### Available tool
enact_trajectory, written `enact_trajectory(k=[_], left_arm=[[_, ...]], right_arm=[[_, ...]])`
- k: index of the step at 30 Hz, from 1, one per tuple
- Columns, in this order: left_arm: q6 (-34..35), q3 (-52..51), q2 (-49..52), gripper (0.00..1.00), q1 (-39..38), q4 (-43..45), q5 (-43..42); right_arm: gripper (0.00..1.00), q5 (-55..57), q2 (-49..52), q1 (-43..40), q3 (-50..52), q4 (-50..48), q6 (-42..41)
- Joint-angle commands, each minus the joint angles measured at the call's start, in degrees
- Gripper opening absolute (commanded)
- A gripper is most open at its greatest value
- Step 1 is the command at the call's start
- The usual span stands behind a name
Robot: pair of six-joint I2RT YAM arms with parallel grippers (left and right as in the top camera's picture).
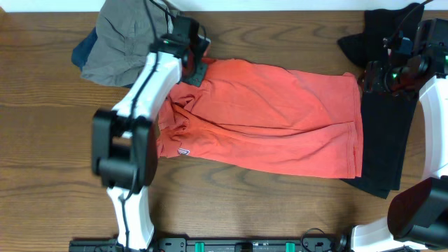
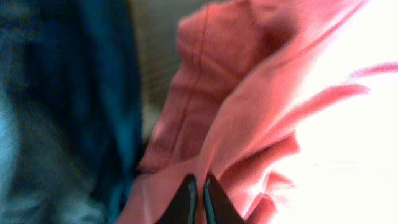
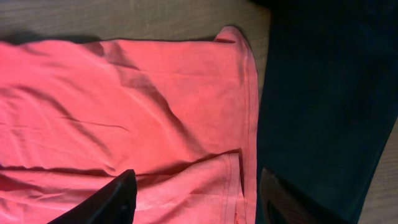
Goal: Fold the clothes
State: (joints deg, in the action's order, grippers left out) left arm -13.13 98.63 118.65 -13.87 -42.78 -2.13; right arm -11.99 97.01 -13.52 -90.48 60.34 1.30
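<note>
The coral-red T-shirt point(image 1: 280, 119) lies spread across the middle of the table, bunched and wrinkled at its left end. My left gripper point(image 1: 194, 70) is at the shirt's upper left corner. In the left wrist view its fingers point(image 2: 199, 194) are pinched together on a fold of the red fabric point(image 2: 249, 93). My right gripper point(image 1: 369, 75) hovers at the shirt's upper right edge. In the right wrist view its fingers point(image 3: 199, 199) are wide open over the red hem point(image 3: 236, 124), with nothing between them. A black shirt point(image 1: 381, 140) lies under the right end.
A grey-khaki piece point(image 1: 119, 42) and a navy piece point(image 1: 84, 50) are piled at the back left, right next to my left gripper. The navy cloth fills the left side of the left wrist view point(image 2: 62, 93). The black shirt shows in the right wrist view point(image 3: 323, 93). The table is wood point(image 1: 42, 161).
</note>
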Motion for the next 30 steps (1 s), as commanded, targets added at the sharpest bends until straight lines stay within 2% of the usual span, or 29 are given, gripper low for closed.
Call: enact_trajectory(k=[1, 8, 11, 19, 26, 30], left_arm=[[4.0, 2.7, -7.7, 0.06, 0.3, -4.1, 1.3], [7.0, 2.4, -10.3, 0.06, -1.1, -16.6, -0.9], [7.0, 0.8, -10.3, 0.06, -2.3, -19.4, -1.9], [7.0, -1.4, -10.3, 0.06, -3.2, -20.0, -1.6], [7.0, -1.4, -10.3, 0.06, -3.2, -19.5, -1.0], [7.0, -1.4, -10.3, 0.06, -3.2, -19.5, -1.0]], right_arm=[[0.6, -0.2, -0.2, 0.5, -0.6, 0.2, 0.7], [0.58, -0.3, -0.2, 1.3, -0.4, 1.6, 0.7], [0.57, -0.2, -0.2, 2.4, 0.9, 0.3, 0.7], [0.59, 0.9, 2.6, 4.4, 9.5, -14.1, 0.7], [0.73, 9.7, 13.1, 6.5, 11.1, -28.4, 2.7], [0.73, 10.5, 19.5, 7.9, 11.1, -35.4, 3.9]])
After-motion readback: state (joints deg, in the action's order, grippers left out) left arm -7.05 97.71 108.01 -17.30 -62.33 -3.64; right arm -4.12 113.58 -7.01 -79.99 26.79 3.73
